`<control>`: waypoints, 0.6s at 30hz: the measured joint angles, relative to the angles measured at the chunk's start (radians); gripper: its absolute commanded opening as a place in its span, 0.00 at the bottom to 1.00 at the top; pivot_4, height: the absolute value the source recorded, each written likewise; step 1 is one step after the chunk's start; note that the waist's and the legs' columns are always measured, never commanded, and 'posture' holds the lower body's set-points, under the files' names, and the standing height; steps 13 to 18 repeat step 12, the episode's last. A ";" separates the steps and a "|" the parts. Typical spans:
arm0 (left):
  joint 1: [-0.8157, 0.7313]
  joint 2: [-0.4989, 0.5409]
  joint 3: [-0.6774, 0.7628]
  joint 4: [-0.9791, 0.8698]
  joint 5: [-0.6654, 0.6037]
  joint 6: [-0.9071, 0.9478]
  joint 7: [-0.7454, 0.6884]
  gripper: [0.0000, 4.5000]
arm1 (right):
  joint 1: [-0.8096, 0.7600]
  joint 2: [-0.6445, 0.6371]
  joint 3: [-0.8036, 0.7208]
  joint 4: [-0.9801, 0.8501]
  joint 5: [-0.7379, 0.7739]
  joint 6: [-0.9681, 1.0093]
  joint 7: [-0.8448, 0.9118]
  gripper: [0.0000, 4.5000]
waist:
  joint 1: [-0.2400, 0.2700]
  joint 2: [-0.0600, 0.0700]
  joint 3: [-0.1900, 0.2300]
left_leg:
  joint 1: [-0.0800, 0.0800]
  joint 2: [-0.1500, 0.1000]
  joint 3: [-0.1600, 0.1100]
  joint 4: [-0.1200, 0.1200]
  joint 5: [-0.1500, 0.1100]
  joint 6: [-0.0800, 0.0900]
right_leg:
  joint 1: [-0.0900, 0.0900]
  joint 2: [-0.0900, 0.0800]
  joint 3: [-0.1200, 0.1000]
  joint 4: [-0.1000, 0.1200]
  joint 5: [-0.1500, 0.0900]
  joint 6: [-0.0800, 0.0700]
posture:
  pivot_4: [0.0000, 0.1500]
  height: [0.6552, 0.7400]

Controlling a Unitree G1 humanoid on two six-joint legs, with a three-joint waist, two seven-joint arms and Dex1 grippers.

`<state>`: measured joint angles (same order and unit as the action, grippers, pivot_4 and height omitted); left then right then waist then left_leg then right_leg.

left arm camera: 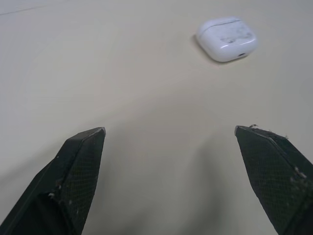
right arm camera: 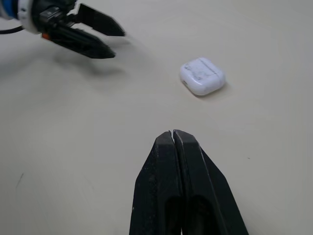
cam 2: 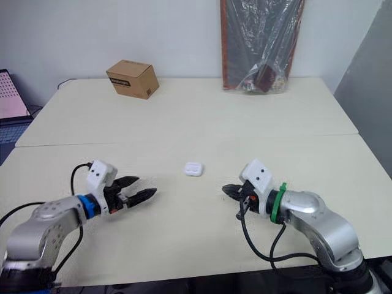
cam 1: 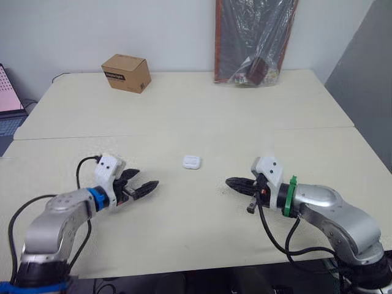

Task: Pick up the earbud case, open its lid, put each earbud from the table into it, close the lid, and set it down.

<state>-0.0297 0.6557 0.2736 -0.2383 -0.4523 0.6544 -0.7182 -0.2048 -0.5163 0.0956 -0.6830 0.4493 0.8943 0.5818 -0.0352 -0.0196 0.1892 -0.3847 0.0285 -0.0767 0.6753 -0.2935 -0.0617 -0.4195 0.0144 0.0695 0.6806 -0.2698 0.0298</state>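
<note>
the white earbud case (cam 1: 191, 162) is seen lying flat on the pale tabletop (cam 1: 184, 110) with its lid shut, near the middle and between the two arms, a little farther from the robot than either gripper. it is touched by nothing.

the left gripper (cam 1: 146, 179) is held low over the tabletop on the robot's left of the case, pointed toward the centre. its two black fingers (left arm camera: 80, 169) are spread wide, bare tabletop is seen between them, and nothing is held. in the left wrist view the case lies ahead of the fingers, off toward one finger's side and well apart from both tips. a blue band (cam 1: 95, 199) is seen at that wrist, and a black cable (cam 1: 79, 171) is looped beside it.

the right gripper (cam 1: 228, 182) is held low on the robot's right of the case, pointed inward toward the left gripper. its fingers (right arm camera: 161, 186) are pressed together tip to tip, with nothing between them. a green band (cam 1: 288, 196) is worn around that wrist.

at the far side of the tabletop a brown cardboard box (cam 1: 126, 73) stands toward the left, and a dark object wrapped in clear plastic (cam 1: 254, 40) is leaned against the wall toward the right. part of a laptop (cam 1: 7, 92) is seen at the left edge
</note>
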 measured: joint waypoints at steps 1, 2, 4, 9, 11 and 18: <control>0.027 -0.010 0.014 -0.013 -0.001 -0.010 0.011 1.00 | 0.021 0.007 -0.005 -0.008 -0.001 -0.009 -0.013 0.00 | 0.000 0.000 0.000 | 0.001 0.000 0.000 0.000 0.000 0.000 | 0.000 0.000 0.000 0.000 0.000 0.000 | 1.00 1.00; 0.060 -0.026 0.036 -0.034 -0.003 -0.018 0.023 1.00 | 0.044 0.017 -0.005 -0.018 -0.003 -0.019 -0.029 0.00 | 0.000 0.000 0.000 | 0.001 0.001 0.000 0.000 0.000 0.000 | 0.000 0.000 0.000 0.000 0.000 0.000 | 1.00 1.00; 0.123 -0.052 0.065 -0.064 -0.011 -0.037 0.039 1.00 | 0.084 0.033 -0.004 -0.029 -0.009 -0.037 -0.061 0.00 | 0.000 0.000 0.000 | 0.001 0.001 0.000 0.000 0.000 0.000 | 0.001 0.001 0.000 0.001 0.000 0.001 | 1.00 1.00; 0.192 -0.090 0.110 -0.105 -0.021 -0.070 0.075 1.00 | 0.114 0.048 0.001 -0.034 -0.034 -0.067 -0.103 0.00 | 0.001 0.000 0.000 | 0.003 0.000 0.000 0.001 0.000 0.000 | 0.002 0.002 0.000 0.001 -0.002 0.005 | 1.00 1.00; 0.195 -0.091 0.118 -0.112 -0.028 -0.077 0.077 1.00 | 0.115 0.050 0.004 -0.034 -0.035 -0.077 -0.106 0.00 | 0.002 0.000 0.000 | 0.004 0.000 0.000 0.001 0.000 0.000 | 0.004 0.002 0.000 0.000 -0.002 0.005 | 1.00 1.00; 0.195 -0.091 0.120 -0.113 -0.035 -0.078 0.076 1.00 | 0.115 0.050 0.004 -0.034 -0.035 -0.080 -0.107 0.00 | 0.002 0.000 0.000 | 0.005 0.000 0.000 0.001 0.000 0.000 | 0.004 0.002 0.000 0.000 -0.002 0.005 | 1.00 1.00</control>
